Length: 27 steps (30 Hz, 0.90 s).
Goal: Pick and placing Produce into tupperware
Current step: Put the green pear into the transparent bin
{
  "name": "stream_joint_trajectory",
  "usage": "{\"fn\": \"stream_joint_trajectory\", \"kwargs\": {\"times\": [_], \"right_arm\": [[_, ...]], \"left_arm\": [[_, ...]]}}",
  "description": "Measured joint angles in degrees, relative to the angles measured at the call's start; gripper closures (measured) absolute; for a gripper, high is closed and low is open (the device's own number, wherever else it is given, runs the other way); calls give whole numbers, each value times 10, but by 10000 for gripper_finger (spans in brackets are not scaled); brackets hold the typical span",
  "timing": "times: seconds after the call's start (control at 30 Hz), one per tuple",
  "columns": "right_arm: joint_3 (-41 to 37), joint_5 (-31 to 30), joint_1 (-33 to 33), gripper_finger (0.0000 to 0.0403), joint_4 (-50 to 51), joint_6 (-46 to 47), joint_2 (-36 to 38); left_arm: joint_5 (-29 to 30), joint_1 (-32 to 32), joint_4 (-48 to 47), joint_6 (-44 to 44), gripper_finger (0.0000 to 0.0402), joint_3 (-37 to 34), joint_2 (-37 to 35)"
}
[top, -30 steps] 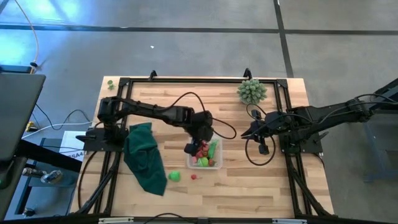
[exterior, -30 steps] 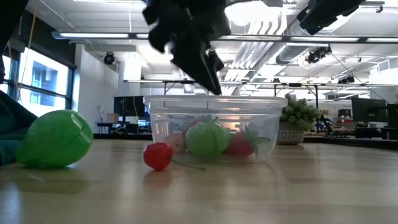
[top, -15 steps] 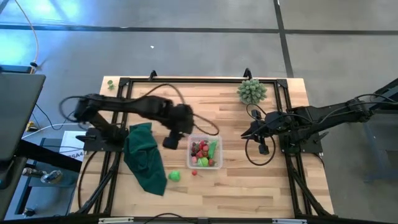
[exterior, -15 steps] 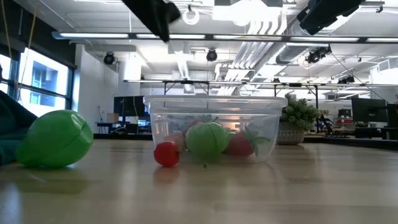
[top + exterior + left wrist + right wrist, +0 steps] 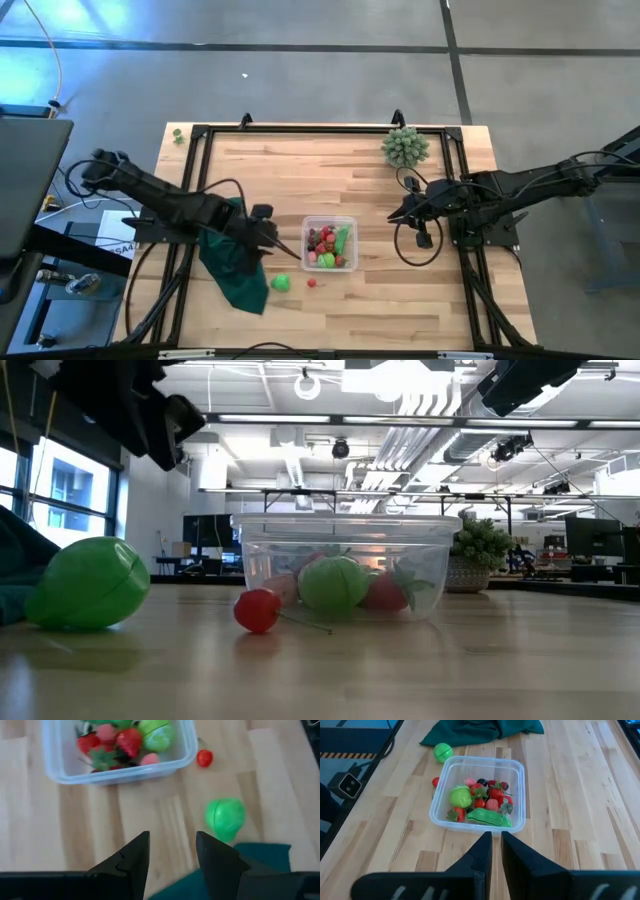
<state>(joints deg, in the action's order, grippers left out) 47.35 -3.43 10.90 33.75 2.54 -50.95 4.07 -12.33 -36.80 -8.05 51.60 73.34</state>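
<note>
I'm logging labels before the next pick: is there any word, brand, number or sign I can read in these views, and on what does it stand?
None can be read.
White sheet beside the table's left edge, high view: dark print, too small and partly hidden to read.
Tupperware, produce, green cloth: no lettering visible.

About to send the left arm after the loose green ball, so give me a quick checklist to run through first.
1. Left gripper open and empty: ok.
2. Green ball free on the table beside the green cloth: ok.
3. Small red piece still outside the tupperware: not ok.
4. Tupperware upright, room left inside: ok.
5. Right gripper shut, parked away from the container: ok.
</note>
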Motion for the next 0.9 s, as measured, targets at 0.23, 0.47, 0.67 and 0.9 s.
{"fn": "stream_joint_trajectory", "kwargs": {"times": [0.23,0.47,0.67,0.9], "right_arm": [[0,0,0,373,-1,0,0],[0,0,0,373,-1,0,0],[0,0,0,373,-1,0,0],[0,0,0,373,-1,0,0]], "left_arm": [[-38,-24,94,-11,252,-54,-1],[-50,-47,166,-13,252,-88,9],[-51,-63,191,-14,216,-90,45],[-52,-65,236,3,140,-90,88]]}}
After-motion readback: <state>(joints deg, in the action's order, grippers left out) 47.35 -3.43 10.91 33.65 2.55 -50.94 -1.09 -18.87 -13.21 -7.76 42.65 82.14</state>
